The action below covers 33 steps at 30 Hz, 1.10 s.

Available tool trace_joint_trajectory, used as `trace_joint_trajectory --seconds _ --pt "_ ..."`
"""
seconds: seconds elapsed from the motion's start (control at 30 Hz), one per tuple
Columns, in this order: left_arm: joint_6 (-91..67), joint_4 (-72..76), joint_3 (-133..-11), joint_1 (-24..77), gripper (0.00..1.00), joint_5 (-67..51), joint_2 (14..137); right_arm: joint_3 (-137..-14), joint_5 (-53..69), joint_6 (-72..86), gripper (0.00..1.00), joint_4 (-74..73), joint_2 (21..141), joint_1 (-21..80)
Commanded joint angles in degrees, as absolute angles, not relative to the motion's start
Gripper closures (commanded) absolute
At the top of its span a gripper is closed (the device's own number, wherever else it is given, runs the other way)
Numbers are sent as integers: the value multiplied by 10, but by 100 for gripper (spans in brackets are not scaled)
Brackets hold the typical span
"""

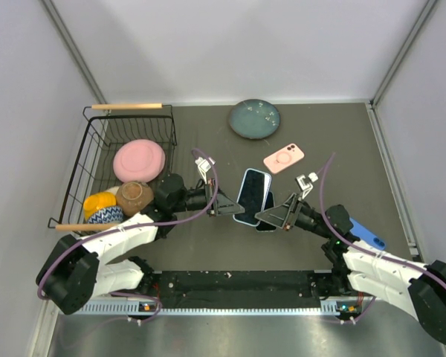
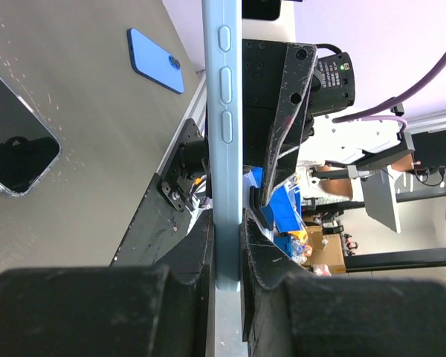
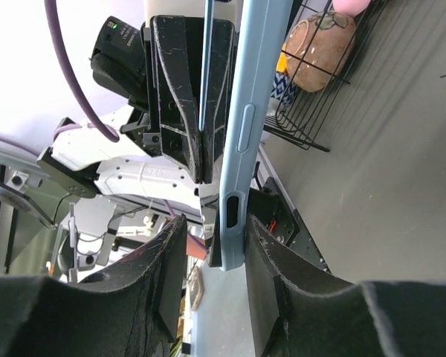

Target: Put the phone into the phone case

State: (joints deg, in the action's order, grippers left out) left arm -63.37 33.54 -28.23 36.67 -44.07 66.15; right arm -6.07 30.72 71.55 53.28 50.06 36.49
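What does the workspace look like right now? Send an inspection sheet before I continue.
Surface: dark table, faintly speckled.
Job's things: light-blue case held between both grippers, dark face up; whether a phone sits in it, cannot tell. A dark-screened phone lies flat on the table.
Clutter: pink phone, blue phone, teal plate, wire basket of dishes.
Grippers: left gripper shut on the case's edge; right gripper straddles the opposite edge, gap beside one finger.
Cables: purple cables loop over both wrists, off the case.
Surroundings: pale walls; boxes, blue bins and equipment beyond the table.

Table point(image 1: 208, 249): plate point(image 1: 254, 119), wire basket point(image 1: 97, 149), phone point(image 2: 15, 149)
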Motion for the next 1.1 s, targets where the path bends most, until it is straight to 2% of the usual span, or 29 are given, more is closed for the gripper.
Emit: trace_joint_trajectory --seconds 0.0,0.07,0.1,0.2,0.47,0.57,0.6,0.67,0.73,0.77,0.87,0.9,1.0,1.03,1.07 --pt "-637 413 -295 366 100 -417 657 -67 313 719 67 599 502 381" --pt "-635 411 -296 366 100 -414 658 -68 312 722 76 602 502 381" --pt "-632 400 -300 366 100 -414 657 -67 311 722 87 602 503 381" --pt "-594 343 -309 366 100 -407 654 -65 300 737 100 602 500 381" --pt "-466 194 -346 367 100 -387 642 -64 271 798 100 594 498 381" --pt "-448 168 -354 367 100 -389 640 -62 256 813 83 600 495 381" --pt "-448 168 -354 367 100 -392 638 -62 252 813 74 600 490 381" --pt "-447 168 -352 367 100 -396 636 -62 247 809 70 589 484 381" --pt "-442 163 -352 367 100 -395 636 -62 240 809 74 578 474 381" --pt "-436 158 -352 367 100 -392 637 -63 240 809 82 576 472 381" --pt "-438 157 -350 367 100 -398 640 -72 243 797 98 556 463 381" --pt "-440 162 -349 367 100 -401 641 -74 243 794 100 549 461 381" --pt "-447 167 -349 369 100 -408 640 -80 240 773 100 530 454 381" --pt "-451 169 -347 370 100 -410 637 -84 241 761 96 517 451 381" --pt "-460 174 -348 370 100 -414 635 -92 239 737 81 499 440 381"
